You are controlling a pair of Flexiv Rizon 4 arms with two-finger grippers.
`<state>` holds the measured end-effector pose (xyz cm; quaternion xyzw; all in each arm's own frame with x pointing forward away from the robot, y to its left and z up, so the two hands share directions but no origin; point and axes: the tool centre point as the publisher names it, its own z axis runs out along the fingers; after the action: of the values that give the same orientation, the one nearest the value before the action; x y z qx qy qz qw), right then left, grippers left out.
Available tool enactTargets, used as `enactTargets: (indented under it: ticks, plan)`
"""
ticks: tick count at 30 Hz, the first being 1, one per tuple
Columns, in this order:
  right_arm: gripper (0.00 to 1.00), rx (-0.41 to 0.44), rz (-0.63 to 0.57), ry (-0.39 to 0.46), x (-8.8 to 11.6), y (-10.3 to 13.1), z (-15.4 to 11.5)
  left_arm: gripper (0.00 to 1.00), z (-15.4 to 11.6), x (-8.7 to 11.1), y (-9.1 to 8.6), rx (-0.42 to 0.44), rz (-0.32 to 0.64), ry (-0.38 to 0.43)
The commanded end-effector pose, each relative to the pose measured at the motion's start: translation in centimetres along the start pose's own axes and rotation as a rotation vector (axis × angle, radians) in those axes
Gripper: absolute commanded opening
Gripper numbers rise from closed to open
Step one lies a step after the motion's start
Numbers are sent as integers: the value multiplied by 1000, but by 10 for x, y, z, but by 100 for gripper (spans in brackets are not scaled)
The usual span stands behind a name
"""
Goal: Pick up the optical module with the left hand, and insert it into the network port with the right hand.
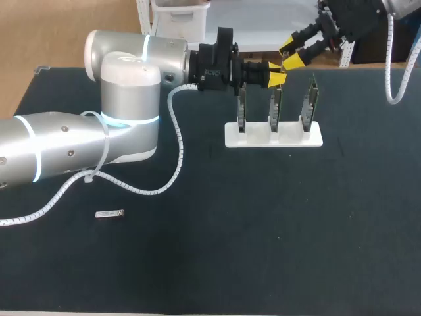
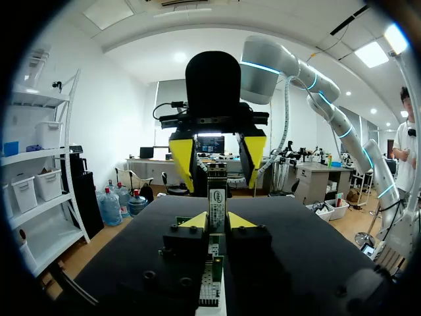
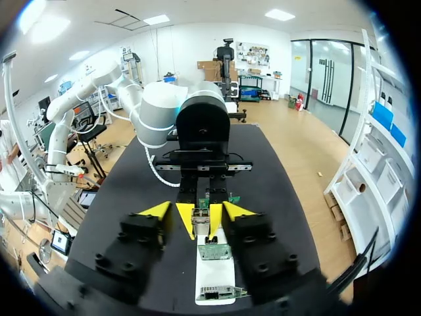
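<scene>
Black table (image 1: pixel 263 250) fills the head view. Left arm (image 1: pixel 125 112), big and silver, comes in from the left side and reaches past the middle, with a coiled white cable (image 1: pixel 177 151) hanging off it onto the table. Right arm (image 1: pixel 355 16) comes in from the far right corner, only its end showing. White base (image 1: pixel 273 137) sits on the far half of the table and carries three upright boards (image 1: pixel 275 108) in a row, with a network port (image 3: pixel 212 292) on the board nearest the right wrist camera. Both grippers hang over the boards, facing each other nose to nose. Left gripper (image 2: pixel 217 222) is clamped: both yellow tips press on the optical module (image 2: pixel 217 194), which stands upright between them above the boards, its free end pointing towards the other gripper. Right gripper (image 3: pixel 198 211) is about half open, its yellow tips on either side of the module's free end, neither seen touching the module. A second module (image 1: pixel 109 214), small and metallic, lies flat on the near left part of the table, well apart from the base and just beside the trailing cable.
</scene>
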<state>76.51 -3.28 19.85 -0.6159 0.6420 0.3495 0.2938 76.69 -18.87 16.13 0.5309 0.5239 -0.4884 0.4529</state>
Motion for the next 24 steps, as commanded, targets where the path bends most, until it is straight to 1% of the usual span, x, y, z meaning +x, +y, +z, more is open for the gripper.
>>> enactTargets:
  ticks: [1,16,17,18,19,24]
  plan:
    - [0,6,1,-2,1,1,0,0,0,0,2,3,0,1]
    - [0,2,8,-6,4,-1,1,0,0,0,2,3,0,1]
    - [0,2,8,-6,4,-1,1,5,0,0,2,3,0,1]
    - [0,2,9,-6,4,-2,1,51,0,0,2,3,0,1]
    - [0,1,8,-6,4,-2,1,100,0,0,2,3,0,1]
    - [0,1,8,-8,3,-3,1,100,0,0,2,3,0,1]
